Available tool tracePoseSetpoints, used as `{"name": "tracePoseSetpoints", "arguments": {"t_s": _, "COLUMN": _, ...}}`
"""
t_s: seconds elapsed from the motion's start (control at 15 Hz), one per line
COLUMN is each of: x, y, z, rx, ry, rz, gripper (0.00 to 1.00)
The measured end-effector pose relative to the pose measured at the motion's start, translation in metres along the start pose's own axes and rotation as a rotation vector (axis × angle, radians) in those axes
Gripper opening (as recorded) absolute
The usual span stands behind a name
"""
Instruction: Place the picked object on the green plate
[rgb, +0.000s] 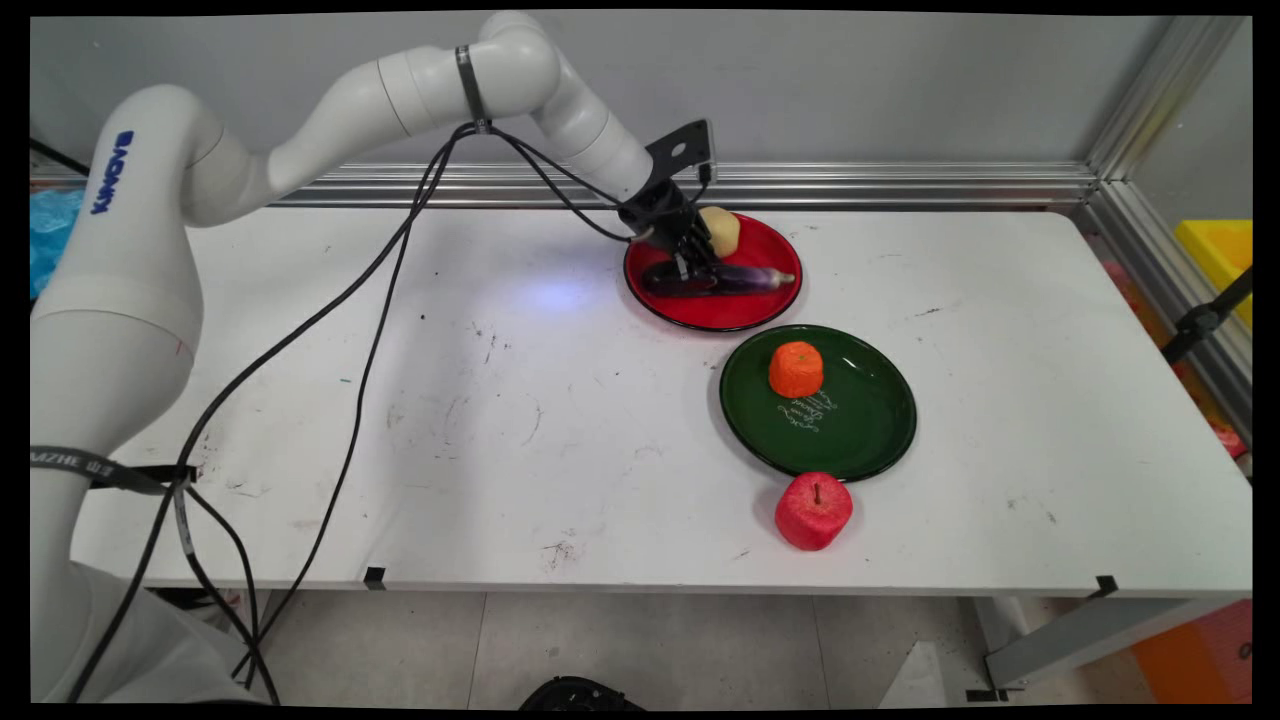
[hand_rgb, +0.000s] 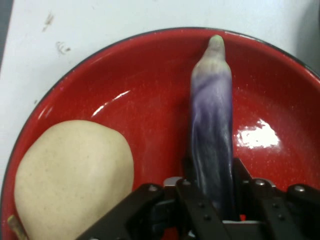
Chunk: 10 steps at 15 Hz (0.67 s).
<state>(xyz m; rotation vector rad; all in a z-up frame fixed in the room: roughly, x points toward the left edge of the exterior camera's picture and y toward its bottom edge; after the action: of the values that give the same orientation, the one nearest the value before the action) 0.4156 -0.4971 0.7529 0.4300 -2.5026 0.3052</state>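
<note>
A purple eggplant (rgb: 742, 279) (hand_rgb: 212, 120) lies lengthwise on the red plate (rgb: 770, 245) (hand_rgb: 150, 75) at the back of the table. My gripper (rgb: 690, 270) (hand_rgb: 214, 200) is down on the plate at the eggplant's thick end. One finger presses on each side of the eggplant, so it is shut on it, and the eggplant rests on the plate. A pale tan pear-like fruit (rgb: 723, 230) (hand_rgb: 75, 175) sits on the same plate close beside the gripper, on the wall side.
A dark green plate (rgb: 865, 430) with an orange (rgb: 796, 369) on it stands just in front of the red plate. A red apple (rgb: 813, 511) sits on the table by the green plate's near rim. Black cables hang from the arm over the table's left half.
</note>
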Motion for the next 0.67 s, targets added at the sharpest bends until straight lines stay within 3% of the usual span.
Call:
{"name": "tracePoseSetpoints", "arguments": {"t_s": 0.33, "x": 0.015, "y": 0.005, "z": -0.014, "rx": 0.011, "ry": 0.016, "rz": -0.025, "gripper": 0.00}}
{"name": "tracePoseSetpoints", "arguments": {"t_s": 0.67, "x": 0.050, "y": 0.029, "z": -0.033, "rx": -0.001, "ry": 0.048, "rz": -0.071, "gripper": 0.00}}
